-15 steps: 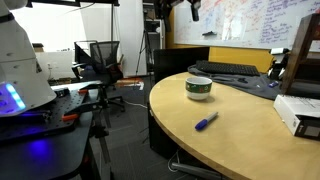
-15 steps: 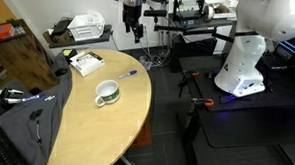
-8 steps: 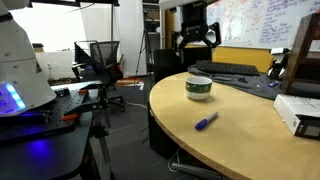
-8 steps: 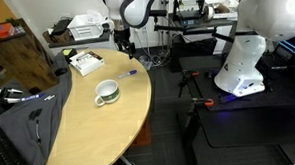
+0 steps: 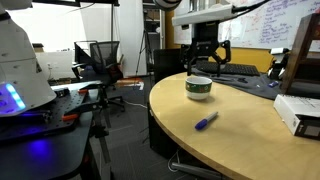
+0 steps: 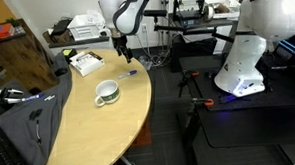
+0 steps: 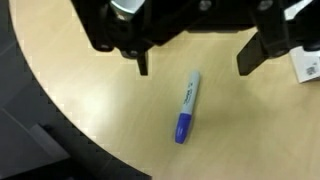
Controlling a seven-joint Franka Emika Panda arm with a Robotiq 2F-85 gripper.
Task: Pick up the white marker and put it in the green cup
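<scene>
The table (image 5: 250, 130) carries both items. The gripper (image 7: 195, 62) hovers above it, jaws spread wide, probably to straddle the marker (image 7: 187, 105) lying flat near the edge. The cup (image 6: 107, 91) stands nearby, upright.

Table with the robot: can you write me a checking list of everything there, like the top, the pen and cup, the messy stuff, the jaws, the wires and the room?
surface: round table of pale wood.
job's things: white marker, looking blue, lies flat, apart from the green cup, which stands upright.
clutter: white box, keyboard, dark cloth near the table's edges.
grippers: gripper hovers over the marker, jaws open, holding nothing.
cables: some on the floor by the table and near the wall.
surroundings: office chair, whiteboard, big white machine.
</scene>
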